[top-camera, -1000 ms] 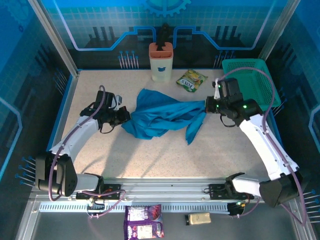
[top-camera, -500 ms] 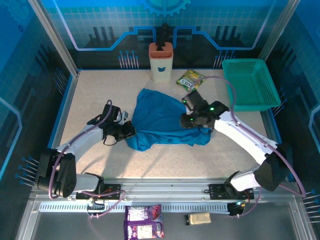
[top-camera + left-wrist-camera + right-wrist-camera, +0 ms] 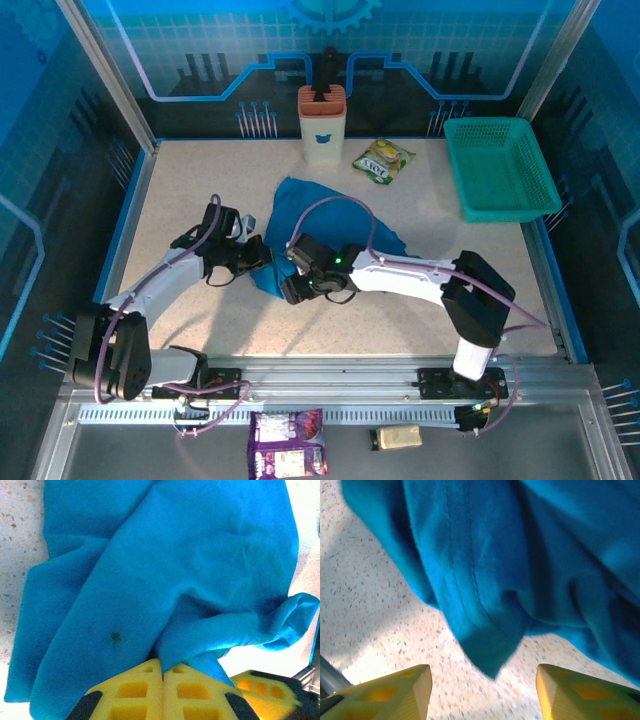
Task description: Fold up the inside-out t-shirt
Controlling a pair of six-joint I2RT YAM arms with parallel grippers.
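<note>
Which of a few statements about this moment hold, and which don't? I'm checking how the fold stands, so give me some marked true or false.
1. The left gripper is shut on the blue t-shirt. True.
2. The right gripper clamps the t-shirt's hem. False: its fingers stand wide apart and the hem corner is not gripped.
3. The snack packet lies on the t-shirt. False: it lies on the table, apart from the cloth.
4. The teal mesh basket sits at the table's far right. True.
5. The t-shirt lies spread flat. False: it is bunched in folds.
</note>
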